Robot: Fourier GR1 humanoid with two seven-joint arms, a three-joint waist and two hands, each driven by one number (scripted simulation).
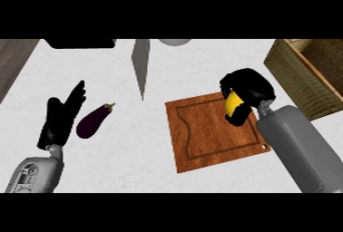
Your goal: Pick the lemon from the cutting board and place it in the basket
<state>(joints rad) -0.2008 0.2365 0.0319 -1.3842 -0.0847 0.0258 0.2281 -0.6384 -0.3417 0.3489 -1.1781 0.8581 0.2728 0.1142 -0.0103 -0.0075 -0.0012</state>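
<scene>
A yellow lemon (232, 103) shows between the curled black fingers of my right hand (249, 88), which is shut on it over the far right corner of the wooden cutting board (211, 136). Most of the lemon is hidden by the hand. The woven basket (303, 74) stands at the right edge of the view, just right of that hand. My left hand (61, 117) rests open at the left, fingers straight and pointing away, holding nothing.
A purple eggplant (93, 120) lies on the white counter beside my left hand. A long grey blade-like object (140, 63) points toward the near side, left of the board. A dark object (80, 43) and a pale round thing (175, 42) sit at the far edge.
</scene>
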